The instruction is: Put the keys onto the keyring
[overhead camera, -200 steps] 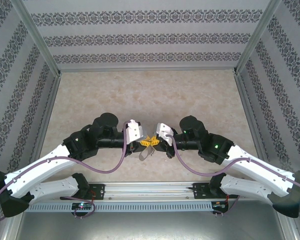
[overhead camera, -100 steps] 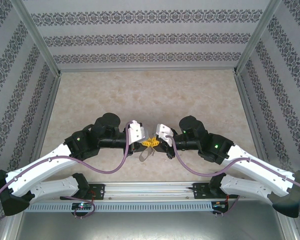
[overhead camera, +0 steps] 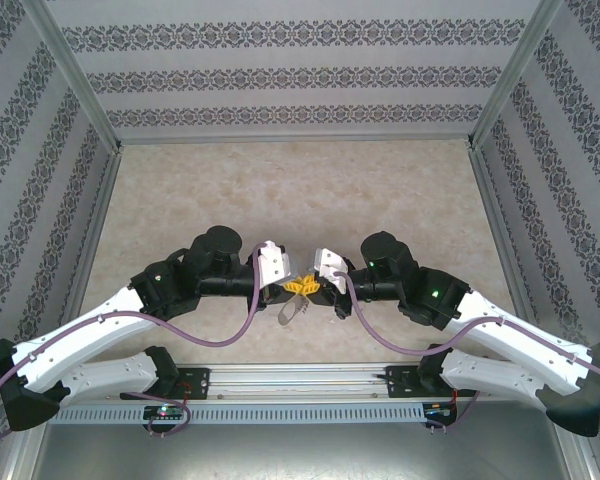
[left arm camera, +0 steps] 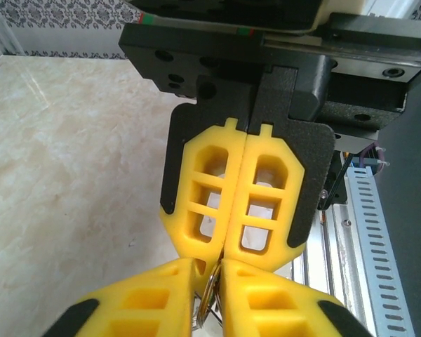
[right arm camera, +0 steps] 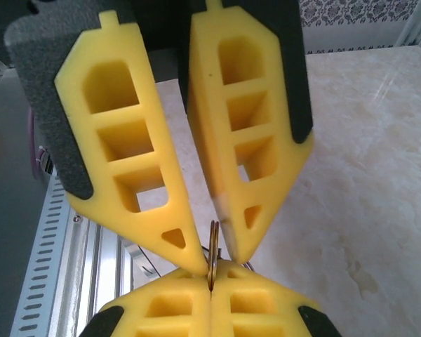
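Observation:
Above the near middle of the table my two grippers meet tip to tip. My right gripper (right arm camera: 212, 272) is shut, and the edge of the brassy keyring (right arm camera: 212, 246) is pinched in the seam of its yellow fingers. My left gripper (left arm camera: 208, 268) comes from the opposite side, its fingers (right arm camera: 161, 210) closed to a narrow slot that the same ring (left arm camera: 209, 295) fills edge-on. In the top view the left gripper (overhead camera: 291, 287) and the right gripper (overhead camera: 309, 287) touch, and a grey loop of the keyring (overhead camera: 290, 308) hangs just below them. The keys are partly hidden.
The beige marble tabletop (overhead camera: 300, 190) stretches open behind the arms. Patterned walls close in the left, right and back. A slotted metal rail (overhead camera: 300, 395) with the arm bases runs along the near edge.
The left fingers have narrowed slightly on the ring. The left wrist has crept a little to the right; the right gripper stays shut in the same place.

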Controlling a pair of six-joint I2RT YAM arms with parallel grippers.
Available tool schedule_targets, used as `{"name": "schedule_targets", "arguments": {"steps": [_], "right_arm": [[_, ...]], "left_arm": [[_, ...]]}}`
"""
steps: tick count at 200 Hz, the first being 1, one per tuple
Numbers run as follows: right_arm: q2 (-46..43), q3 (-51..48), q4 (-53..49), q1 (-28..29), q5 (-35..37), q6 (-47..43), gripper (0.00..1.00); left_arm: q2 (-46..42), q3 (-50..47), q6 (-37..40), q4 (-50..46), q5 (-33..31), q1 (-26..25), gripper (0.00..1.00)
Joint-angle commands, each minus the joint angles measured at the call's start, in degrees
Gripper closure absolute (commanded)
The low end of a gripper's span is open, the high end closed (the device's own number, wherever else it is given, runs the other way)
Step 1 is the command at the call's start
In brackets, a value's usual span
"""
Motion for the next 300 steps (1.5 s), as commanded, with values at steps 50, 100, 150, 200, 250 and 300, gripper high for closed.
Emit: {"name": "schedule_targets", "arguments": {"steps": [50,100,150,200,250,300], "right_arm": [[-1.7,1.0,2.5,0.0,-1.8,-0.1,0.98],[-3.0,-0.4,3.1,0.0,-0.4,0.9,0.85],[-3.4,-0.9,3.3,0.0,0.0,1.3,0.73],[-2.7,-0.8,3.5,0.0,-1.6,1.4,0.67],[-1.2,-1.2,4.2,0.0,-4.1,1.6,0.69],[0.5,-0.1,4.3,0.0,-5.8,1.6,0.90]], "left_arm": [[-3.3,-1.3,1.0,1.3,0.8,-0.6,1.00],[-7.1,-2.9,0.0,4.3,0.5,-0.6,1.00],[-7.4,-3.3,-0.5,6.2,1.4,-0.6,1.00],[-8.0,-3.8,-0.8,7.1,1.7,-0.6,1.00],[-8.4,-4.0,-1.2,8.3,1.5,-0.6,1.00],[-8.3,-5.1,-1.7,11.7,1.4,-0.5,1.00]]}}
